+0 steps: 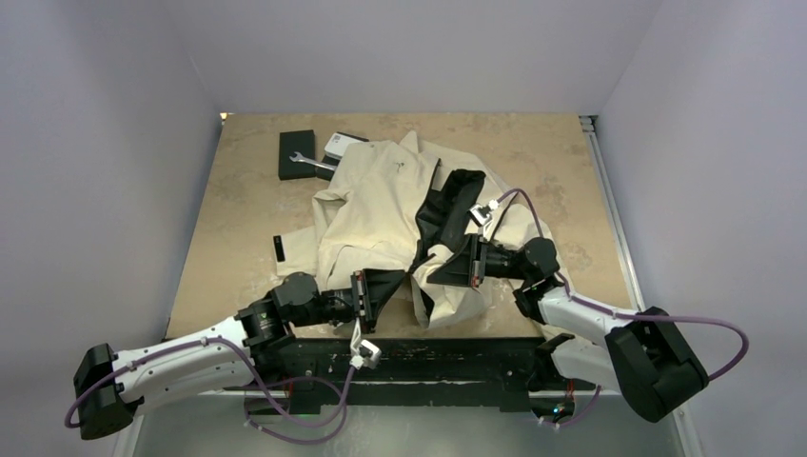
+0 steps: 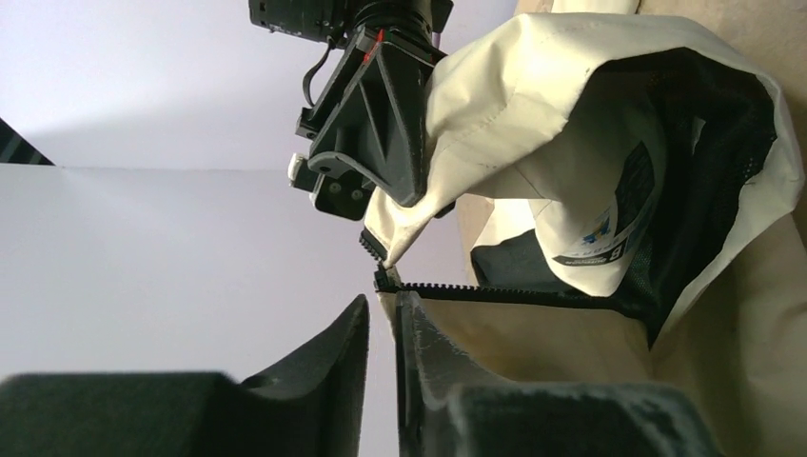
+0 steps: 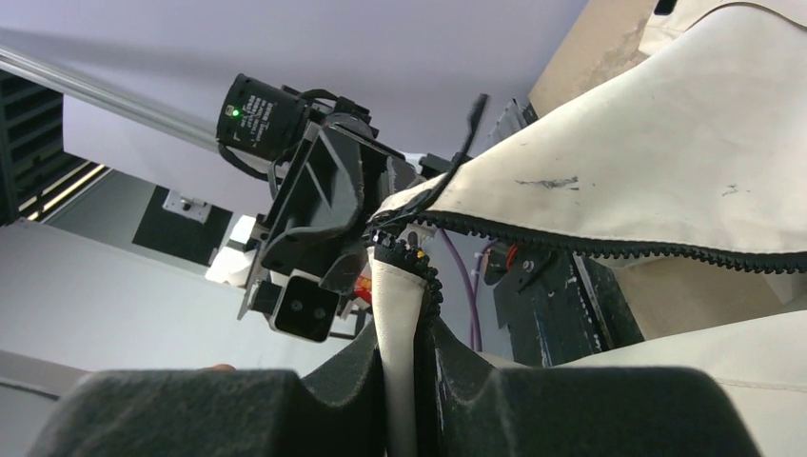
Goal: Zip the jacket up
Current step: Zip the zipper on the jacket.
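Alignment of zip ends (image 2: 385, 278) — right tool (image 3: 405, 333) pinches jacket (image 1: 376, 190) hem, left tool (image 2: 383, 305) narrow, seemingly nipping the other; next we must mate them squarely.

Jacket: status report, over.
Right fingers pinching jacket edge. Left fingers barely apart at zipper end, grip unclear. Zipper unjoined, teeth rows separate. Nothing blocking it.

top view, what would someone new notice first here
The big cream jacket lies crumpled mid-table with its black lining showing. At its near edge the left gripper and right gripper meet nose to nose, each pinching a zipper edge. At the back left, a wrench lies across a black box.
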Motion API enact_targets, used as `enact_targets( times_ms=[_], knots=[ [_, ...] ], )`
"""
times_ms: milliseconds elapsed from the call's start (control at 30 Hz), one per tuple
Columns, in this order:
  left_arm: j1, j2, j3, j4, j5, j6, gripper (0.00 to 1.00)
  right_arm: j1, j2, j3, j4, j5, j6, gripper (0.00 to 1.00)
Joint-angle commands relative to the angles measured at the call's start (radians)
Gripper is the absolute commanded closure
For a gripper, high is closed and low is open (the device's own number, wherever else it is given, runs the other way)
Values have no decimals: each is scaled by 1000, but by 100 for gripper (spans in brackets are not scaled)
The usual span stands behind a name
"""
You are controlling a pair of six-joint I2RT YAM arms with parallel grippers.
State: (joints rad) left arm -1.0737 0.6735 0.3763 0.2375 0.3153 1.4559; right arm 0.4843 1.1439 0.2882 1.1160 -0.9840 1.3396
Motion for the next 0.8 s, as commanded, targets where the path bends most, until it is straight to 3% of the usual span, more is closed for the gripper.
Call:
enact_targets(
  times_ms=[0, 67, 100, 233, 433, 567, 767],
  knots=[
    [0, 12, -5, 48, 4, -39, 73, 8, 3, 34, -7, 13, -43, 81],
    [0, 18, 11, 25, -17, -65, 51, 10, 4, 34, -2, 9, -43, 82],
    [0, 20, 22, 7, -28, -82, 44, 11, 4, 32, 0, 7, -42, 84],
    [-5, 38, 88, -113, -55, -185, 32, 13, 2, 29, 9, 7, -38, 85],
    [-58, 142, 191, -129, -235, -406, 38, 24, 6, 28, 28, 8, -30, 86],
    [-76, 166, 232, -139, -271, -483, 45, 31, 4, 26, 30, 11, -27, 87],
    [-80, 166, 315, -340, -287, -546, 54, 31, 9, 26, 31, 12, -28, 87]
  ],
)
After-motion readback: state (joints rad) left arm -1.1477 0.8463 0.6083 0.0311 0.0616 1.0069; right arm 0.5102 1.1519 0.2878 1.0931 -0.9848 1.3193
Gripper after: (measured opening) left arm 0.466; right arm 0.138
